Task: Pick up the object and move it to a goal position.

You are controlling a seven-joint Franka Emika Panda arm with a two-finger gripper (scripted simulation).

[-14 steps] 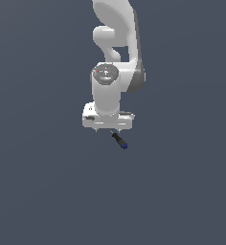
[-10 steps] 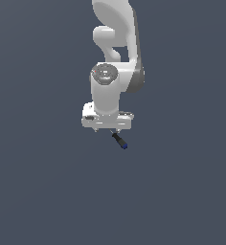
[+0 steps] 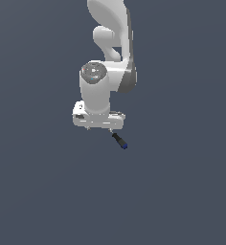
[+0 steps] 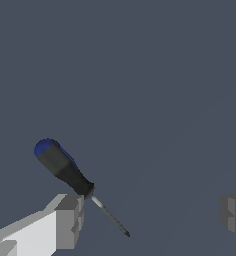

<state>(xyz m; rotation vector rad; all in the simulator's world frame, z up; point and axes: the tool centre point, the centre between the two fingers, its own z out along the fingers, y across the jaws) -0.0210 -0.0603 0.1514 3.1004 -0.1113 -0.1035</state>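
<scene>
The screwdriver (image 3: 119, 141) lies on the dark grey floor, with a black handle, a blue end cap and a thin shaft. In the exterior view its handle sticks out from under my white hand toward the exterior view's right. My gripper (image 3: 99, 125) is above it, with its fingers hidden under the hand there. In the wrist view the screwdriver (image 4: 64, 168) lies slanted. Its handle is just beyond one finger (image 4: 67, 220) and its shaft tip is between the fingers. The gripper (image 4: 152, 215) is open wide and empty.
The arm's white links (image 3: 112, 43) rise above the hand in the exterior view. The flat dark grey floor (image 3: 182, 191) surrounds the screwdriver, with no other object in view.
The hand has shifted a little toward the exterior view's left. The screwdriver has not moved.
</scene>
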